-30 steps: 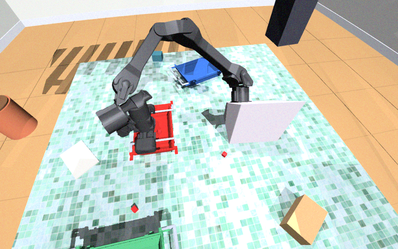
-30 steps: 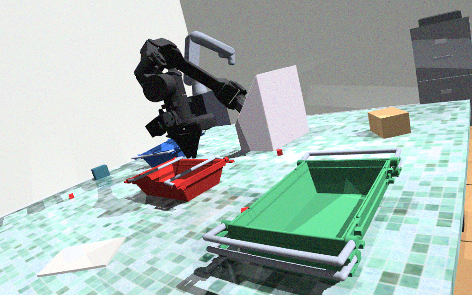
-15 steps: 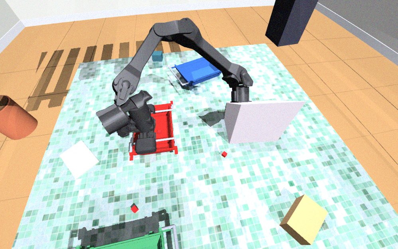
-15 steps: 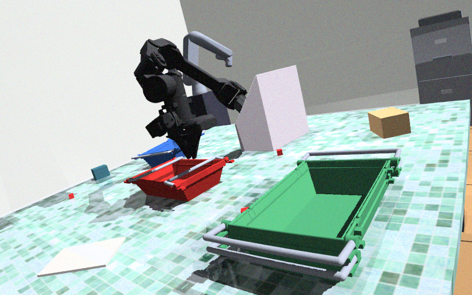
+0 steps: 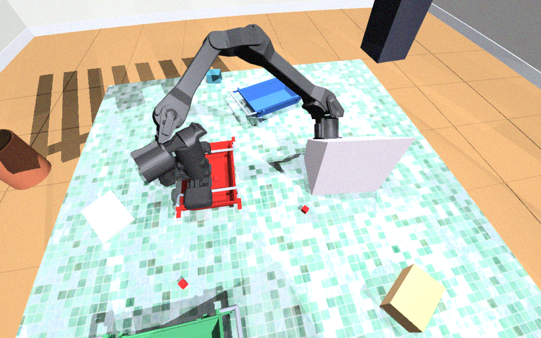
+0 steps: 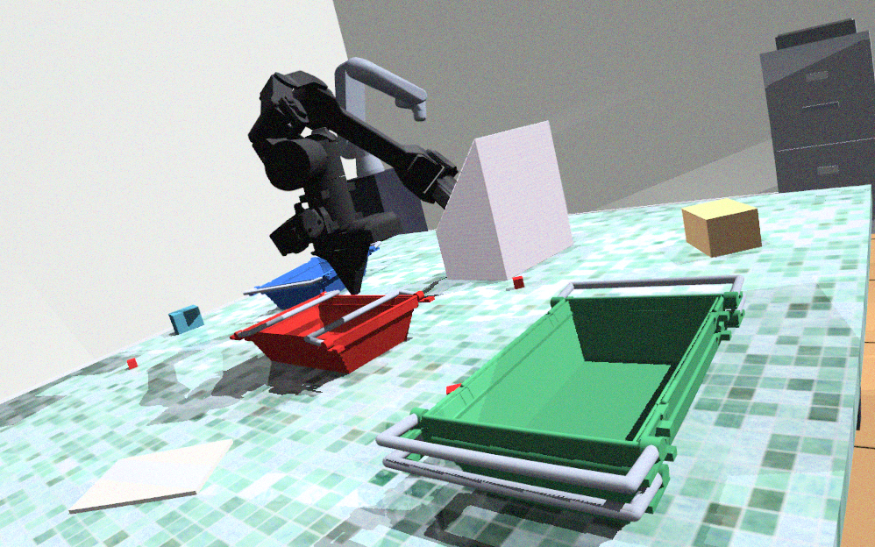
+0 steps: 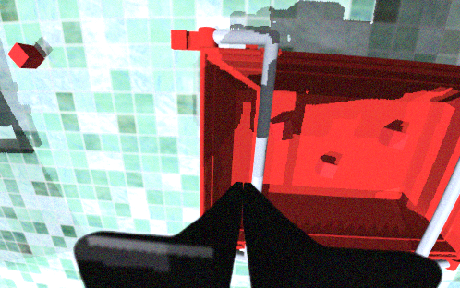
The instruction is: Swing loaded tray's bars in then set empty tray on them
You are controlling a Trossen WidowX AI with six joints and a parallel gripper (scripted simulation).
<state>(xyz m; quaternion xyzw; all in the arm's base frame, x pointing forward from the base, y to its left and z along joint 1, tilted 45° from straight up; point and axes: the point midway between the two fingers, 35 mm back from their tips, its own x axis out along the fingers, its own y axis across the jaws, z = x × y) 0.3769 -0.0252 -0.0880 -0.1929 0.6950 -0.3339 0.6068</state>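
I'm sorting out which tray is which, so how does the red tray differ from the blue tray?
The red tray has both wire bars swung across its top; the blue tray has a bar out past its end. The red tray holds small blocks; the blue tray looks empty. The end effector hangs over red, not blue. Both have the same shape.

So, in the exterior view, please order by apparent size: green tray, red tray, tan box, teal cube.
1. green tray, though nearest the camera
2. red tray
3. tan box
4. teal cube
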